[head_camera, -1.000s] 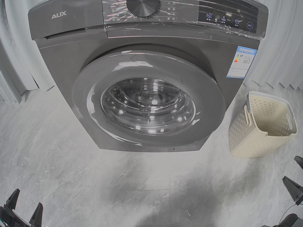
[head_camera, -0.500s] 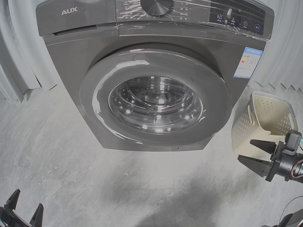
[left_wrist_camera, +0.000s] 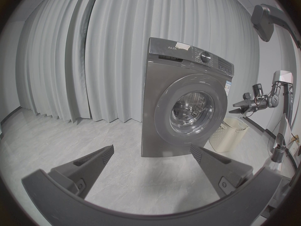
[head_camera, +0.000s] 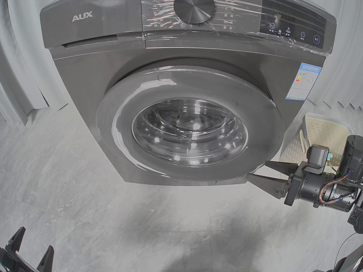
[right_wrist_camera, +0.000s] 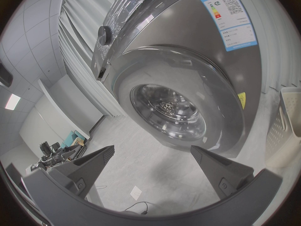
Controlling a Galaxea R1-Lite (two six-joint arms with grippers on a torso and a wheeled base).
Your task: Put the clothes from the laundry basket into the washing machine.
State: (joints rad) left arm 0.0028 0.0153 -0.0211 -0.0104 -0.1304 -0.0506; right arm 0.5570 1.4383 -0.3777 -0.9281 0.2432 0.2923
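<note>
The washing machine [head_camera: 181, 57] stands on the grey floor [head_camera: 75, 178] in front of a pale curtain [left_wrist_camera: 78, 63]. Its round door [head_camera: 124, 106] is closed, and the metal drum shows through the glass. The control panel with the dial [head_camera: 194, 5] is covered with clear film.

The laundry basket [head_camera: 325, 133], cream and with many small holes, stands upright on the floor just beside the right side of the machine. The right arm hides its lower part, so I cannot tell what lies inside.

The right gripper [head_camera: 257, 169] hangs in the air near the lower right rim of the door, between the door and the basket. Its two fingers are spread wide and hold nothing.

The left gripper [head_camera: 34, 238] is low on the left, well apart from the machine. Its fingers are also spread, with only floor between them.
</note>
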